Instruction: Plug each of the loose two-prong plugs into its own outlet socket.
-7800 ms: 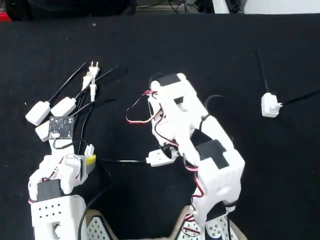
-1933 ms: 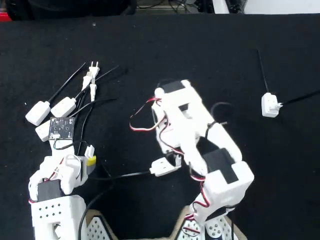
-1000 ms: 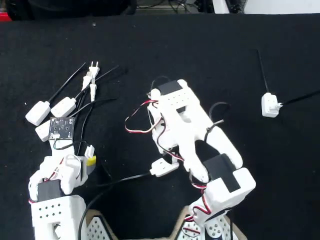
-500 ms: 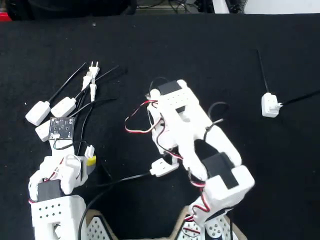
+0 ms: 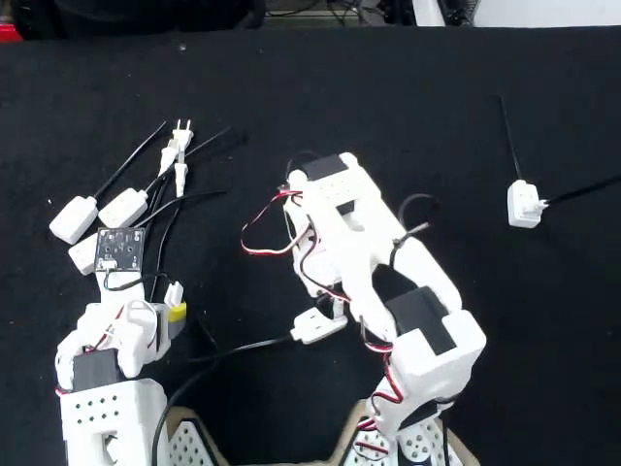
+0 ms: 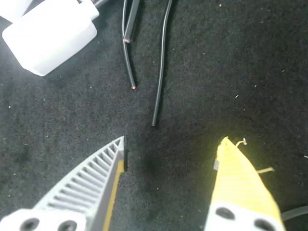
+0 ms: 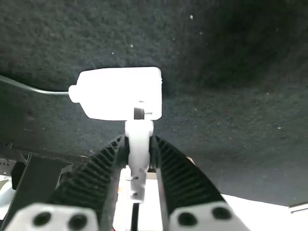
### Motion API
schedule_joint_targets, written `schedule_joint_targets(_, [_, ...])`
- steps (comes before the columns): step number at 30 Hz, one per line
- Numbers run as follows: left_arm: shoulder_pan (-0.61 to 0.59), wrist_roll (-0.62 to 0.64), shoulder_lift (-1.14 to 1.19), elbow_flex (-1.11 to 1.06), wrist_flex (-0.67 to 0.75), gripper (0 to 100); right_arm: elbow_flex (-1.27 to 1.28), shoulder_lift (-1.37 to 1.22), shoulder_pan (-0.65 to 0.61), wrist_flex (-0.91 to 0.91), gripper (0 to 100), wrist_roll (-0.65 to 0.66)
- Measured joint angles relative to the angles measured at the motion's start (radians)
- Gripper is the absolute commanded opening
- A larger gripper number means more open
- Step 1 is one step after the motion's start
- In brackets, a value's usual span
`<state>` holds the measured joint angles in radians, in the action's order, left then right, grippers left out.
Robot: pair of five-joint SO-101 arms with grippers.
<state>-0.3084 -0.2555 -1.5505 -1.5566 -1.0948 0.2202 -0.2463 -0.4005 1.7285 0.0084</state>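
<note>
black cloth (image 5: 408, 87): right hand (image 7: 139, 140) pinches plug (image 7: 138, 161), apparently against socket (image 7: 115, 94).

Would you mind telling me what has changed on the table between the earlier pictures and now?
The right gripper, jaws shut on a plug at the white outlet socket, dragged that socket toward the robot's base, bending its cable; the arm then eased back slightly. The left gripper, jaws open, the sockets and loose plugs near it, and the plugged pair far right stayed put.
</note>
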Motion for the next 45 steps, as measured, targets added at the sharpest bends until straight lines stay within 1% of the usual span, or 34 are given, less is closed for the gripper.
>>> schedule_joint_targets(7, [0.000,0.000,0.000,0.000,0.000,30,-0.003,-0.002,0.069,0.000,1.1,0.002])
schedule_joint_targets(13, [0.000,0.000,0.000,0.000,0.000,30,-0.003,-0.002,0.068,0.000,1.1,0.002])
schedule_joint_targets(19, [0.000,0.000,0.000,0.000,0.000,30,-0.003,-0.002,0.012,0.000,1.1,0.002])
schedule_joint_targets(28, [0.000,0.000,0.000,0.000,0.000,30,-0.003,-0.002,0.012,-0.002,1.1,0.002])
schedule_joint_targets(45, [0.000,0.000,0.000,0.000,0.000,30,0.049,0.014,0.012,-0.086,1.1,0.002])
